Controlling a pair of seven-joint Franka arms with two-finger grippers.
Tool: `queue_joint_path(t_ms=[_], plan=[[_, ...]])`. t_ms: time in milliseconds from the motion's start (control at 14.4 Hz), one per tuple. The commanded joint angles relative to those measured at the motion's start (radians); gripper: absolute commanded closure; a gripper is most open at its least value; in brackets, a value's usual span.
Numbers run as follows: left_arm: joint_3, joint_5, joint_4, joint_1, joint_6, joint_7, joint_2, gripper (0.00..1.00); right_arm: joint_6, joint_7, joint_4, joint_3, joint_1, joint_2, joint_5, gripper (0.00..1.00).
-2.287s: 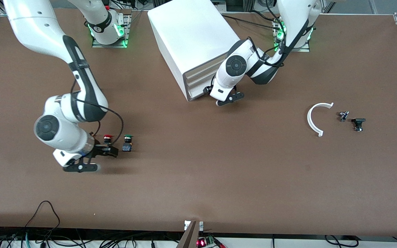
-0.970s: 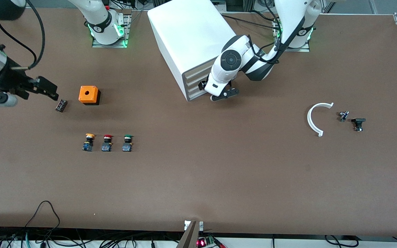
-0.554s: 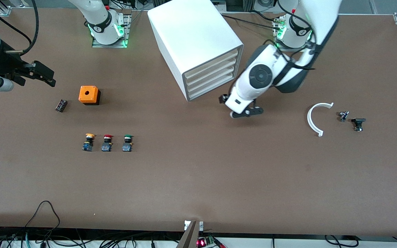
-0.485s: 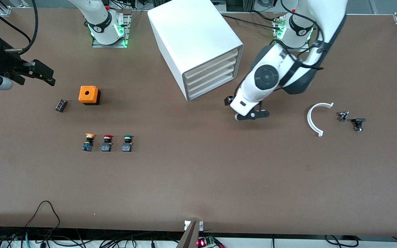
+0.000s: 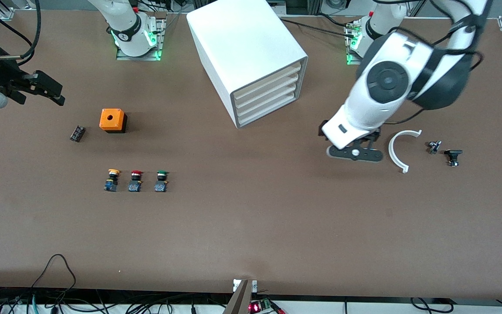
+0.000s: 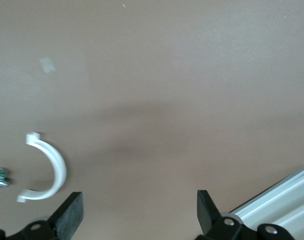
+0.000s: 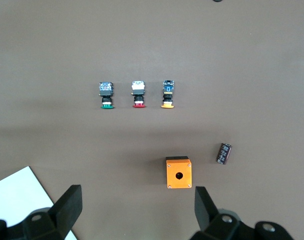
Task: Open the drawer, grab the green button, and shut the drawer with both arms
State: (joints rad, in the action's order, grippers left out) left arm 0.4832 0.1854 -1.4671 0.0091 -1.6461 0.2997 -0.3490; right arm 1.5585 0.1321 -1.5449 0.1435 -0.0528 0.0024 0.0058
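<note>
Green-capped, black-collared and blue-based, the button (image 5: 161, 181) stands on the brown desk (image 5: 251, 226), not in the cabinet (image 5: 251, 61). It is the one of three alike that stands closest to the cabinet, with the red-capped button (image 5: 135, 181) just beside it at its 9 o'clock in the front view and the yellow-capped button (image 5: 111, 180) further along. All four drawers appear shut; the drawer (image 5: 268, 104) shows a plain pale front flush with the others.

Handling judgement: the button is likely light, rigid hard plastic. The domed cap is smooth and may slip; the square blue block gives flat parallel faces and is the better place to hold. It is small and top-heavy in shape, so a nudge may tip it. The drawer front shows no visible handle; expect a stiff, light tray taken at its edge.

The right gripper (image 7: 137, 212) hangs with its fingers wide and empty, at about 10 o'clock of the orange box (image 5: 112, 121) in the front view. The left gripper (image 6: 139, 212) is over bare desk just beside the white curved piece (image 5: 399, 150), fingers wide and empty.
</note>
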Motion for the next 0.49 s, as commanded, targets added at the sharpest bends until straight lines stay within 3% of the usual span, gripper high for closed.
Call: queue_joint_path(t_ms=[0, 139, 416], plan=[[0.009, 0.025, 0.100, 0.083, 0.071, -0.205, 0.004, 0.00, -0.011, -0.011, 0.008, 0.018, -0.024, -0.009, -0.015, 0.00], [-0.012, -0.018, 0.099, 0.129, 0.075, -0.334, 0.071, 0.00, -0.009, -0.020, 0.011, 0.016, -0.028, 0.005, -0.013, 0.00], [-0.275, -0.191, -0.062, 0.027, 0.060, -0.411, 0.254, 0.00, -0.012, 0.024, 0.008, 0.016, -0.030, 0.007, -0.017, 0.00]])
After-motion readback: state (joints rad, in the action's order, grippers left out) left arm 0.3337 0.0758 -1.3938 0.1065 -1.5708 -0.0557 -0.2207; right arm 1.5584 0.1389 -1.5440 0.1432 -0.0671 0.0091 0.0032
